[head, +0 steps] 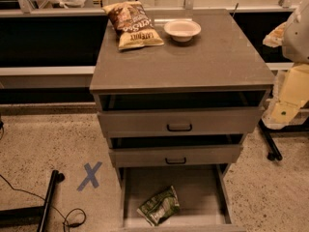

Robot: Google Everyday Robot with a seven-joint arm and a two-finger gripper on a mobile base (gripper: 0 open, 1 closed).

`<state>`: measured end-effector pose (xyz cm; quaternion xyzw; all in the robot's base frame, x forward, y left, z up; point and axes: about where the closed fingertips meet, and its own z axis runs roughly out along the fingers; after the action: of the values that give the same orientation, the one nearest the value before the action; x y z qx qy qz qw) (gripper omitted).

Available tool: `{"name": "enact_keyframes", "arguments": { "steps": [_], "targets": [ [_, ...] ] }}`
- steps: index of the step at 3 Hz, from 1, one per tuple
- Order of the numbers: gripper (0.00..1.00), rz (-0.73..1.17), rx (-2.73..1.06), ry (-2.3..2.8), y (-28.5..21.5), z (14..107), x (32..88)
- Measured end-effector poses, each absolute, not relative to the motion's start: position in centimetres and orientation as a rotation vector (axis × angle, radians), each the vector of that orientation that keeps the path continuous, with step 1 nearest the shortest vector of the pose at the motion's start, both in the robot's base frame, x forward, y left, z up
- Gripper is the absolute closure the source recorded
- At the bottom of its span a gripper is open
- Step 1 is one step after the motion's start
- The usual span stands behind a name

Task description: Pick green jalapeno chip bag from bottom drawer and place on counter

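- The green jalapeno chip bag [160,206] is lying flat on the floor of the bottom drawer [203,185], near the drawer's front edge and a little left of its middle in the view
- The bag is sitting at a slant, with its crinkled printed face turned upward, and it is touching no wall of the drawer
- The bottom drawer is standing pulled far out from the cabinet, well beyond the two upper drawers [178,122], which are showing black handles and are sticking out only a little
- The gripper [286,108] is hanging at the right edge of the view, just beside the cabinet's right side and roughly level with the top drawer, under a pale white and yellowish arm
- Whether the claw is released or clenched cannot be told from this view
- The bag is resting well apart from the gripper, lower and far to the left of it in the view, with the cabinet's front right corner coming between the two
- The counter [217,57] is carrying a brown-and-yellow chip bag [133,25] at its back left and a white bowl [182,29] just beside that bag
- On the speckled floor left of the cabinet, a blue tape cross [90,176] is showing near a black stand leg [48,199] and a thin black cable [72,216]
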<state>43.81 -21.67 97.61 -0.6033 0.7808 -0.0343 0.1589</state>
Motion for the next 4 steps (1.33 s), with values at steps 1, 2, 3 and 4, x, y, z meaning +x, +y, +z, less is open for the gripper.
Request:
{"name": "enact_keyframes", "arguments": {
  "steps": [1,2,3,4],
  "targets": [
    [0.0,-0.098,-1.725,2.232,-21.7,97.6,43.8],
    [0.0,-0.075,-1.735,2.223,-21.4,96.7,44.2],
    [0.0,0.034,-1.779,2.15,-19.6,92.8,43.7],
    [0.0,0.23,-1.831,2.021,-16.3,82.7,42.7]
  ]
}}
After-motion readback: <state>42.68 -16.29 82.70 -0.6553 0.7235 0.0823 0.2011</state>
